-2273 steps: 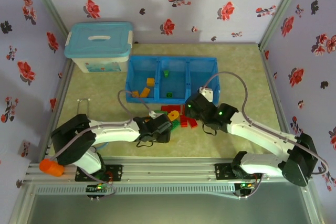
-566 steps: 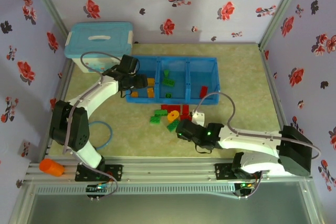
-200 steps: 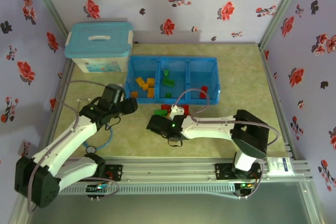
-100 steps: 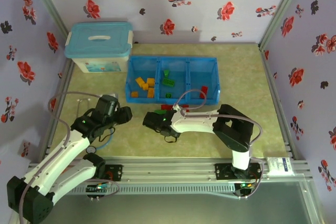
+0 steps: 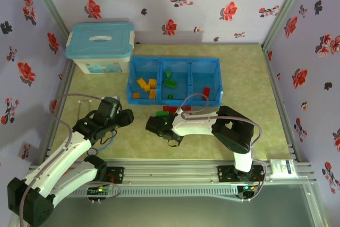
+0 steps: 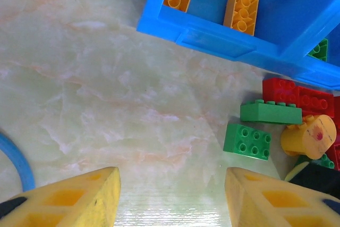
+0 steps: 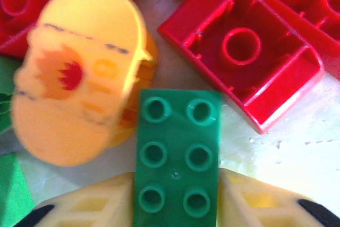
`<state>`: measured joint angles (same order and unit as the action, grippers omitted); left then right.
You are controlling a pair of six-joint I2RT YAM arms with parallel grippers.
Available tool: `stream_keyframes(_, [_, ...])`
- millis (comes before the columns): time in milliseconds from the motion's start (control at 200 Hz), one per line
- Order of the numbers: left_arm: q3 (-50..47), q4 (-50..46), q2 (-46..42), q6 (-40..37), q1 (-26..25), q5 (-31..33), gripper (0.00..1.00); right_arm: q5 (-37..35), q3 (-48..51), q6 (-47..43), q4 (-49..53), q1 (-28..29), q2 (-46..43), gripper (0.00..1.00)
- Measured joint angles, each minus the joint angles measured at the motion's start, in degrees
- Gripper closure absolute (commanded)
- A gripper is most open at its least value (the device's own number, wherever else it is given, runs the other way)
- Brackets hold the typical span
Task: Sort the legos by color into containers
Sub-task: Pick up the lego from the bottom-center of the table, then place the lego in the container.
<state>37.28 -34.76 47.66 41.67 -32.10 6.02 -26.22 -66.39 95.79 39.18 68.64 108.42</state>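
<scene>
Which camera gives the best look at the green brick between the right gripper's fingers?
Right wrist: the green brick sits close and sharp, studs up, with a finger against each side. From above, the right gripper covers it. The left wrist view catches at most a green sliver beside that gripper.

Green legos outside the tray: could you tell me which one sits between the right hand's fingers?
The six-stud green brick, studs up, beside the round yellow piece; the right hand flanks it.

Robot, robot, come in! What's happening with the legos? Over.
Right gripper closing on green brick. Left gripper open, empty. Yellow round piece crowds the brick.
</scene>
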Motion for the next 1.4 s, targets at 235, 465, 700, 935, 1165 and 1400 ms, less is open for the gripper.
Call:
stream_keyframes(235, [0.0,0.3,0.9,0.0,-0.4,0.0,0.46,-3.9,-1.8,-0.5,8.2,4.5,-2.8,0.84])
stream_keyframes(465, [-0.1,0.4,1.2,0.0,-1.2,0.0,0.47,-10.9,-13.7,-14.1,15.1,4.4,-12.6,0.8])
stream_keyframes(700, [-2.5,0.2,-1.6,0.7,-2.5,0.2,0.47,-2.7,-14.3,-34.9,8.0,-9.6,-18.9,0.83])
stream_keyframes(935, [-4.2,-0.3,-3.2,1.6,-3.3,0.4,0.47,9.2,-15.3,-47.5,5.7,-17.6,-13.0,0.9])
stream_keyframes(1165, [-4.6,-0.4,-3.6,2.0,-4.3,0.5,0.47,13.3,-23.5,-53.3,7.0,-21.6,-3.9,0.9])
stream_keyframes(1400, [-4.8,-0.9,-5.3,2.9,-5.6,0.5,0.47,13.7,-33.8,-55.4,10.1,-23.3,6.8,0.92])
